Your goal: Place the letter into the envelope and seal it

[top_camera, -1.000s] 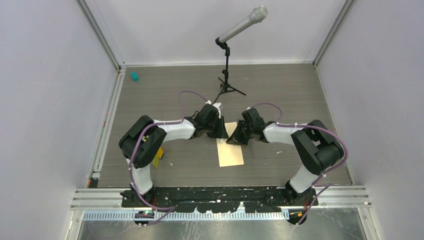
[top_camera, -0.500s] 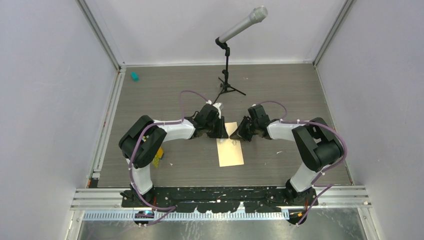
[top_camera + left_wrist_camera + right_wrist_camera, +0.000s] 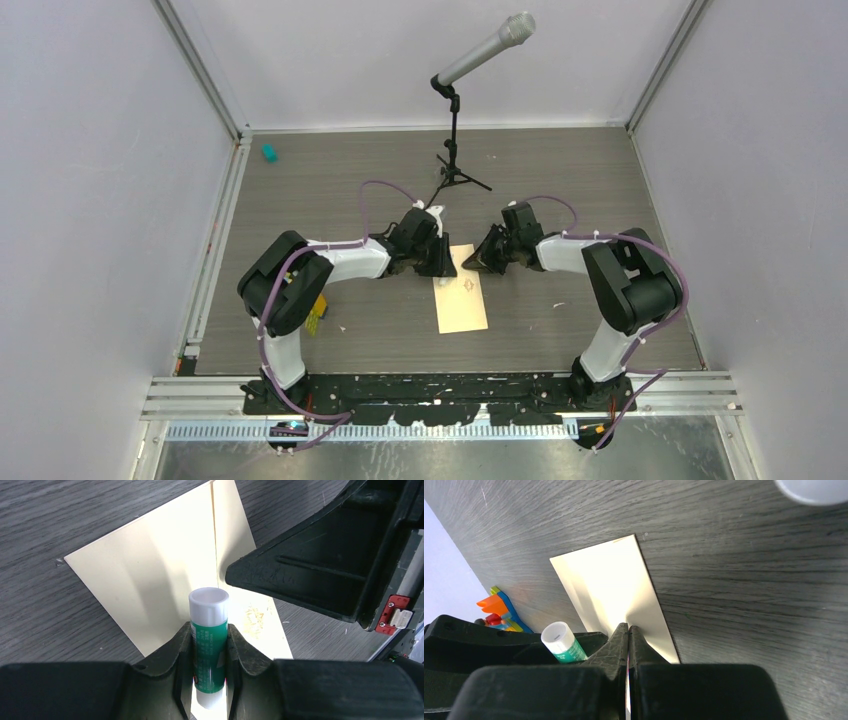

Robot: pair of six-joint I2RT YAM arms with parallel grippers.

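Note:
The tan envelope point(image 3: 461, 291) lies flat on the table between my arms, its small dark mark point(image 3: 468, 284) face up. It also shows in the left wrist view point(image 3: 160, 575) and the right wrist view point(image 3: 609, 582). The letter is not in view. My left gripper point(image 3: 441, 263) is at the envelope's far left corner, shut on an upright green glue stick with a white cap point(image 3: 209, 630). My right gripper point(image 3: 479, 262) is shut with its tips low over the envelope's far right edge point(image 3: 629, 628). I cannot tell whether they touch it.
A microphone on a stand point(image 3: 455, 150) is at the back centre. A small teal object point(image 3: 269, 153) lies at the far left. Coloured pieces point(image 3: 316, 318) lie by the left arm and also show in the right wrist view point(image 3: 499, 609).
My right gripper has drawn back and to the right, off the middle of the envelope, uncovering the dark mark. The left gripper and the envelope have not moved.

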